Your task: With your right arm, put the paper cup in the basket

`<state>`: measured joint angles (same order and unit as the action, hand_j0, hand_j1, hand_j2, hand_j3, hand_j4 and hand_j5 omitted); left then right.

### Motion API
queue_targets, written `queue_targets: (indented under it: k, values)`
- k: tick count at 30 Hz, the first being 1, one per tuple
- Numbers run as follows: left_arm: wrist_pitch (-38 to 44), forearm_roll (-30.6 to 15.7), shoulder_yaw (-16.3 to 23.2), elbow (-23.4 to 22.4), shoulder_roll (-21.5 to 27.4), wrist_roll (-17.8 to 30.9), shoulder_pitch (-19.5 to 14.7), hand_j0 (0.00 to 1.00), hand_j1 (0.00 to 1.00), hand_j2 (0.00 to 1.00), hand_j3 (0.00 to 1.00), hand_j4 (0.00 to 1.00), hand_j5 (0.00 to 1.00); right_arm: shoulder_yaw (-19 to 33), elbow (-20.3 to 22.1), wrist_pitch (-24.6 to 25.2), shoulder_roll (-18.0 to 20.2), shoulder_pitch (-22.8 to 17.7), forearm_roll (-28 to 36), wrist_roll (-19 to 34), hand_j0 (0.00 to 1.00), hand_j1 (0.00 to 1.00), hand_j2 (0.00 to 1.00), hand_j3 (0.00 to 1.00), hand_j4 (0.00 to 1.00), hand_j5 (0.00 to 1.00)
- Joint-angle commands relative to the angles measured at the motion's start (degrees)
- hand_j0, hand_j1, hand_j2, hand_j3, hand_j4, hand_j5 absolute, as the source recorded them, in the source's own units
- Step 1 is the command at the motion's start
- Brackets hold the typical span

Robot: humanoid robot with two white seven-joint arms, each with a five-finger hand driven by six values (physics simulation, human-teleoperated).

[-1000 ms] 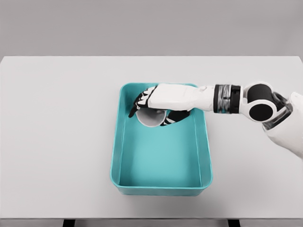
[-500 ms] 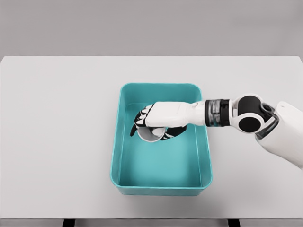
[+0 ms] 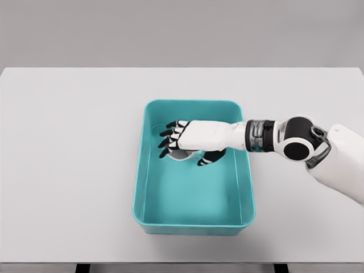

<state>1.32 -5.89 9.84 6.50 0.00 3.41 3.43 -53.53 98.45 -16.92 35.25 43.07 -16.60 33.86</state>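
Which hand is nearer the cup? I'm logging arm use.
Right. The right hand is directly over the cup inside the basket, fingers spread. The left hand is out of view.

Setting: simulated test bench.
Evidence: plain white worktop (image 3: 68, 170), featureless grey backdrop, flat rendered surfaces, no furnishings.

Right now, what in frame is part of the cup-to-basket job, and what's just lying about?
Part of the job:
- paper cup, mostly hidden under the hand, inside the basket
- teal basket
- right hand, fingers spread over the cup

Just there:
- white table, which bears the basket; nothing else lies loose on it
- left arm is not in view
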Motion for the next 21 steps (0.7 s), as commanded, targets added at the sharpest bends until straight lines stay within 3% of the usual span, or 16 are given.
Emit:
queue_targets:
  k: [1, 6, 10, 12, 14, 17, 19, 21]
  values:
    - [-0.01, 0.0, 0.0, 0.0, 0.0, 0.01, 0.0, 1.0, 1.0, 1.0, 1.0, 1.0, 1.0, 0.87, 1.74, -2.06, 0.25, 0.0, -1.77, 1.14, 1.0, 1.0, 1.0, 1.0, 1.0, 1.0]
    - [-0.01, 0.0, 0.0, 0.0, 0.0, 0.01, 0.0, 1.0, 1.0, 1.0, 1.0, 1.0, 1.0, 16.78, 2.01, -9.19, 0.34, -3.34, 9.39, 1.14, 1.0, 1.0, 1.0, 1.0, 1.0, 1.0]
    - [-0.01, 0.0, 0.0, 0.0, 0.0, 0.01, 0.0, 1.0, 1.0, 1.0, 1.0, 1.0, 1.0, 23.02, 2.01, -11.74, 0.87, -4.48, 16.42, 1.14, 1.0, 1.0, 1.0, 1.0, 1.0, 1.0]
    - [-0.01, 0.0, 0.0, 0.0, 0.0, 0.01, 0.0, 1.0, 1.0, 1.0, 1.0, 1.0, 1.0, 28.91, 1.31, -11.65, 0.96, -6.68, 21.6, 1.14, 1.0, 1.0, 1.0, 1.0, 1.0, 1.0]
    - [-0.01, 0.0, 0.0, 0.0, 0.0, 0.01, 0.0, 1.0, 1.0, 1.0, 1.0, 1.0, 1.0, 36.2, -1.68, -11.65, 1.66, -10.02, 28.1, 1.14, 1.0, 1.0, 1.0, 1.0, 1.0, 1.0]
    - [-0.01, 0.0, 0.0, 0.0, 0.0, 0.01, 0.0, 1.0, 1.0, 1.0, 1.0, 1.0, 1.0, 41.48, -9.05, -11.38, 2.01, -13.36, 35.31, 1.14, 1.0, 1.0, 1.0, 1.0, 1.0, 1.0]
    - [-0.01, 0.0, 0.0, 0.0, 0.0, 0.01, 0.0, 1.0, 1.0, 1.0, 1.0, 1.0, 1.0, 43.59, -15.91, -11.74, 2.1, -15.82, 37.16, 1.14, 1.0, 1.0, 1.0, 1.0, 1.0, 1.0]
    - [-0.01, 0.0, 0.0, 0.0, 0.0, 0.01, 0.0, 1.0, 1.0, 1.0, 1.0, 1.0, 1.0, 44.3, -18.55, -11.65, 2.01, -16.87, 37.08, 1.14, 1.0, 1.0, 1.0, 1.0, 1.0, 1.0]
